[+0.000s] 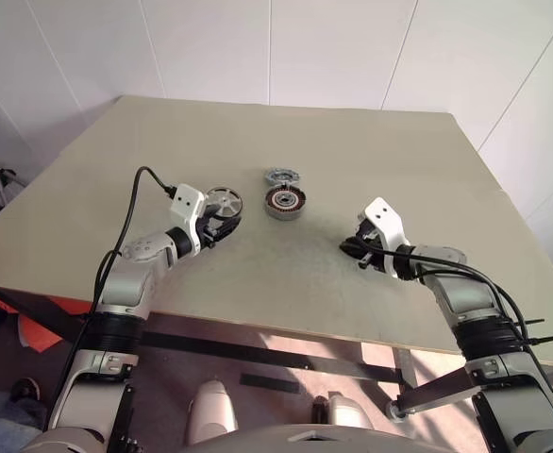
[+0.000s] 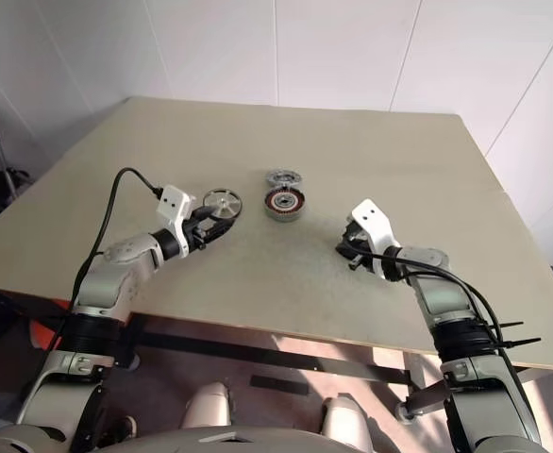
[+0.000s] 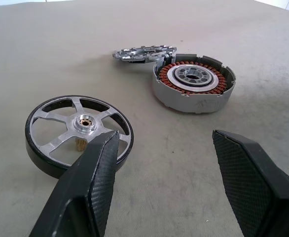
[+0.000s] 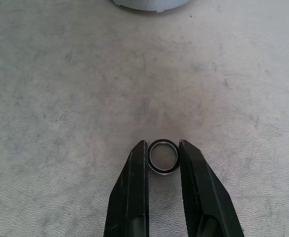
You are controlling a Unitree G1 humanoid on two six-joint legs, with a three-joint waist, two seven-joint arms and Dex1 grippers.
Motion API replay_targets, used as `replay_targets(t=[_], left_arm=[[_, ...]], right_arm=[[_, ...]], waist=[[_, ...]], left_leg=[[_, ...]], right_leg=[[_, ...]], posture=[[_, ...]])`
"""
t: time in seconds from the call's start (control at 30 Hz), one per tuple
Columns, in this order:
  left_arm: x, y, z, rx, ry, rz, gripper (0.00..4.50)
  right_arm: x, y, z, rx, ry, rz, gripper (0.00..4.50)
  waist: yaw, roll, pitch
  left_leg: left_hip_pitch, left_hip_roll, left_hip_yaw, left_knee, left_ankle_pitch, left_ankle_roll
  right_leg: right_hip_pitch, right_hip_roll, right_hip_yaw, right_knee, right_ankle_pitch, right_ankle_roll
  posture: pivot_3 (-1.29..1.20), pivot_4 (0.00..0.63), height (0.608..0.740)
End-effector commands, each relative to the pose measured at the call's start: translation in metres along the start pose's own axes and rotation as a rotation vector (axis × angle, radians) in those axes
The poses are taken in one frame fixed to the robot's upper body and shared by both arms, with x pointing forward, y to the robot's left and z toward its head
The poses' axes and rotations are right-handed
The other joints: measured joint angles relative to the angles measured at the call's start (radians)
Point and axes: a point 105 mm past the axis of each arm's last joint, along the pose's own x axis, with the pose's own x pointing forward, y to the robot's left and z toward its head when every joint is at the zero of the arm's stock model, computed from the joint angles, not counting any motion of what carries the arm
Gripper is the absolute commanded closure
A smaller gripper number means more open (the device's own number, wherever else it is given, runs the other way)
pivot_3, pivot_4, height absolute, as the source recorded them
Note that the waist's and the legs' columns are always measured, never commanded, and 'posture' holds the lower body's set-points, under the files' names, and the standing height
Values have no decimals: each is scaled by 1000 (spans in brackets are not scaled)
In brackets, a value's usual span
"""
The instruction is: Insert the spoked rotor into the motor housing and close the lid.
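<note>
Right gripper clamped on small black-rimmed ring, left gripper apart beside black-rimmed spoked rotor; ring may pop out sideways.

Light: bright, even daylight on the beige matte tabletop
Shadows: soft, faint
Focus: sharp throughout

Head stereo pair looks forward-down over the table, motor housing mid-frame. Left wrist view sits low, close beside the spoked rotor. Right wrist view looks down near the tabletop, housing at frame edge.
</note>
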Motion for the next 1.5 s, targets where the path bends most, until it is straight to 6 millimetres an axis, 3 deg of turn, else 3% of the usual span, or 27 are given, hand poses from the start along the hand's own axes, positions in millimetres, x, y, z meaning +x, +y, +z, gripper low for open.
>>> replay_targets(t=[0.03,0.23,0.47,0.57,0.67,0.7,0.83,1.0,1.13,1.27,1.33,1.5], left_arm=[[0,-1,15,42,-42,-5,1298],[0,-2,13,41,-38,-6,1298],[0,-1,13,42,-38,0,1298],[-1,0,13,44,-36,4,1298],[-2,0,13,43,-36,6,1298],[-2,1,12,42,-34,7,1298],[-2,1,11,42,-27,3,1298],[0,1,13,49,-25,-6,1298],[3,1,16,57,-26,-14,1298],[1,0,13,59,-22,-5,1298],[-3,0,10,52,-20,9,1298],[-14,4,6,44,-20,50,1298]], right_arm=[[-14,-28,32,-26,-81,-97,3942],[-21,-58,23,-41,-20,-202,3942],[-7,-60,2,22,40,-212,3942],[-5,-62,2,50,35,-216,2948],[-7,-60,15,12,-10,-203,1883],[-9,-57,28,-28,-60,-181,1574],[-16,-34,67,-164,-185,-64,1574],[-13,-3,99,-361,-229,111,1574],[8,4,107,-473,-176,202,1574],[40,-9,125,-470,-154,138,1574],[51,-6,128,-488,-144,151,1574],[71,12,117,-542,-89,227,1574]], waist=[[-1,0,0],[0,0,0],[-3,0,0],[-4,0,0],[-4,0,0],[-4,0,0],[-3,1,0],[-1,1,0],[-3,1,0],[-8,1,0],[-8,1,0],[-2,0,0]], left_leg=[[0,0,0,0,0,0],[-2,0,0,0,0,0],[-4,0,0,-1,0,1],[-3,0,1,0,0,1],[-2,0,0,0,0,0],[-2,0,1,0,0,0],[-3,0,1,0,0,1],[-5,1,1,0,-1,2],[-4,1,0,1,-1,1],[-4,1,1,2,-1,1],[-6,1,1,2,0,1],[-9,1,0,2,-1,2]], right_leg=[[-1,0,0,0,0,0],[-2,0,0,-1,0,0],[-3,0,0,-2,0,0],[-3,0,0,-1,0,-1],[-2,0,0,0,0,-1],[-2,0,0,0,0,-1],[-4,0,0,0,0,-1],[-5,0,-1,-1,0,-1],[-4,0,0,0,0,-1],[-6,0,0,3,1,-1],[-8,0,0,5,1,-1],[-9,0,-2,2,0,-3]], posture=[[0,0,740],[0,0,740],[0,0,740],[0,0,740],[0,0,740],[0,0,740],[0,0,740],[0,0,740],[0,0,740],[0,0,740],[0,0,740],[0,0,740]])
